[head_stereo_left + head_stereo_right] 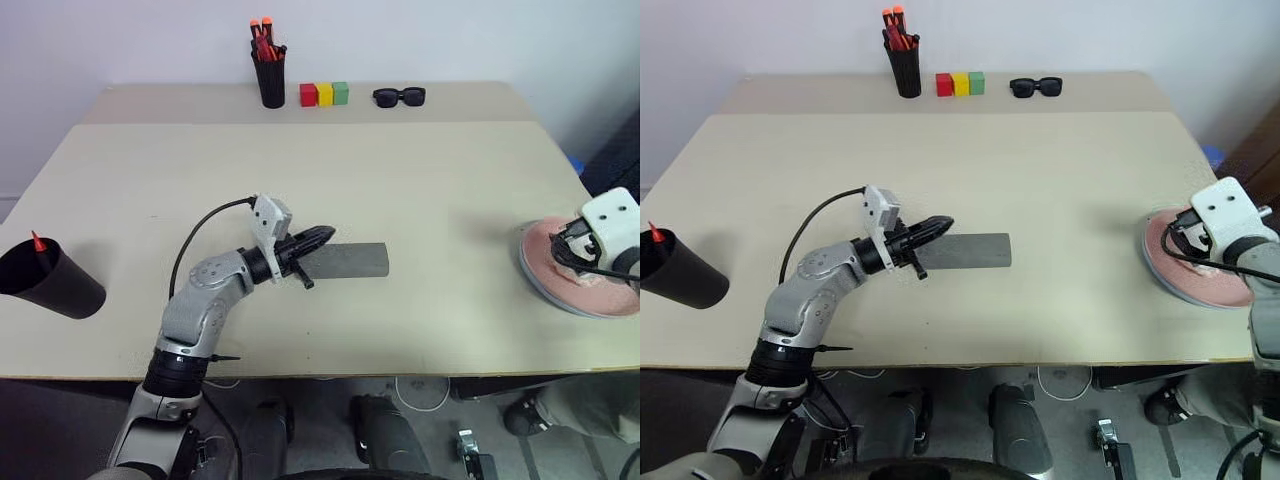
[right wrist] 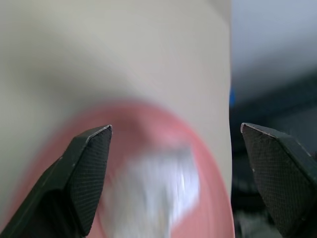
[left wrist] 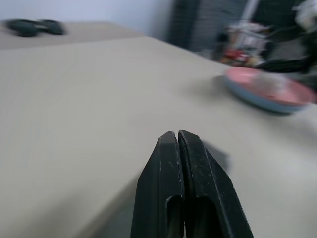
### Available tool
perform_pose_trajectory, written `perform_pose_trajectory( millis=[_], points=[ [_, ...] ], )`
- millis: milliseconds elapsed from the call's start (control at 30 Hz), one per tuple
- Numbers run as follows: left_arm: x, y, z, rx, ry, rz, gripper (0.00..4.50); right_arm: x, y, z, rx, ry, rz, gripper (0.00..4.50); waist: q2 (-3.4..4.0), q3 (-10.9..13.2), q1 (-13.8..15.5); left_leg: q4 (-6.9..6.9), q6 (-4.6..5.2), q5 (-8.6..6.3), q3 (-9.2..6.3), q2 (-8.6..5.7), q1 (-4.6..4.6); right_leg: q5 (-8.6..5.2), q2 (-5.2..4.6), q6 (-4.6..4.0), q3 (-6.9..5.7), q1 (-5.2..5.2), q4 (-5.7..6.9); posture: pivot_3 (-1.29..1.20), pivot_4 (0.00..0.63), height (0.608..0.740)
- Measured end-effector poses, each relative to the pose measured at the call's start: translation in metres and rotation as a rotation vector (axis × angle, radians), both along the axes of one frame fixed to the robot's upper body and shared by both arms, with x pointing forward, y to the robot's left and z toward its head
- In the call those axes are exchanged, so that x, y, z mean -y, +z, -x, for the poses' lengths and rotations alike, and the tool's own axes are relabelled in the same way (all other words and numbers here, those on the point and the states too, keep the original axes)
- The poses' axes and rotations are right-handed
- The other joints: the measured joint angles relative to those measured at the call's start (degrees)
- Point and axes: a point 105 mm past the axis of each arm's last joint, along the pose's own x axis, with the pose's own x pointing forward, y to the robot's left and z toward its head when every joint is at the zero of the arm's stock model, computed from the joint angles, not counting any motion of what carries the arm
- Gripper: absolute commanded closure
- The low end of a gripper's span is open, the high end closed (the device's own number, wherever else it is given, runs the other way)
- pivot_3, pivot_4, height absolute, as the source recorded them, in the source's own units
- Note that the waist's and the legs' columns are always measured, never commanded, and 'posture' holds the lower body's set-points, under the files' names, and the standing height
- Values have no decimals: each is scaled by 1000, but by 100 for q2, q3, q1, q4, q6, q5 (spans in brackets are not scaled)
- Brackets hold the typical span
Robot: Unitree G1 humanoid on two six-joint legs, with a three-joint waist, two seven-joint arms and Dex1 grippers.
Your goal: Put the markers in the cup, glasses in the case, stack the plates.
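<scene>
grey case (image 1: 345, 261) lies shut at mid-table, the left gripper (image 1: 318, 238) clenched empty at its near end; pink plate (image 1: 1205, 270) sits stacked on blue plate (image 3: 265, 103) at the right edge, right gripper (image 2: 178, 148) spread wide above it. judgement: withdraw straight up, avoid nudging the stack.

The head views are evenly and softly lit, apparently from overhead, with the pale table (image 1: 420, 200) bright and free of glare. Shadows are faint and short. Below the table edge the scene falls dim. In the left wrist view the left gripper (image 3: 177, 136) is sharp while the sunglasses (image 3: 33, 27) and plates (image 3: 270, 91) behind blur. The right wrist view smears heavily, perhaps from motion; a whitish crumpled object sits on the pink plate (image 2: 148, 129).
</scene>
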Motion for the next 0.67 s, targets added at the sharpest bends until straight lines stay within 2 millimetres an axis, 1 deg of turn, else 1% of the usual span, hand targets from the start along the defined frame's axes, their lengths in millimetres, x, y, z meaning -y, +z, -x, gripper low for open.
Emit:
perform_pose_trajectory(
  millis=[67,100,200,267,367,433,533,600,667],
  points=[
    [-30,-2,-16,3,190,-28,4483,-29,1,-4,22,139,-87,125,0,0,4,-2,0,0,-3,0,-1,10,1,19,-2,-1,2,0,150,740],
    [-41,-2,-20,11,253,-47,4483,-38,1,-4,20,188,-122,125,0,0,7,-3,0,0,-5,0,-3,9,0,22,-4,-1,2,0,150,740],
    [-76,0,-26,48,418,-101,4483,-75,-4,0,-3,375,-234,125,-1,1,26,-5,4,-2,-9,-1,-8,9,-4,26,-7,-2,0,0,150,740],
    [-88,-1,-25,54,467,-123,4483,-93,-10,2,-30,464,-303,125,-1,1,42,-3,4,-3,-9,-3,-9,8,-7,26,-8,-1,-1,0,150,740],
    [-97,-11,-20,30,486,-154,4483,-105,-14,0,-56,525,-333,125,-1,1,30,0,4,-2,-5,-4,-9,0,-10,9,-6,-2,-2,0,150,740],
    [-99,-16,-17,14,491,-164,4483,-105,-13,-5,-58,529,-340,125,-1,1,25,-1,4,-3,-6,-3,-8,-3,-8,3,-7,-2,-1,0,150,740],
    [-104,-15,-13,16,504,-169,4483,-106,-15,-12,-62,534,-338,125,-1,1,23,-5,3,-3,-7,-1,-6,-3,-7,3,-7,-3,1,0,150,740],
    [-110,-15,-10,10,524,-175,4483,-108,-22,-14,-81,541,-346,125,-1,1,25,-7,3,-3,-7,0,-6,-2,-5,5,-8,-4,1,0,150,740],
    [-112,-16,-7,6,532,-181,4483,-112,-30,-16,-103,549,-355,125,-1,1,25,-7,3,-3,-6,0,-7,-2,-6,5,-7,-5,2,0,150,740]
  ],
)
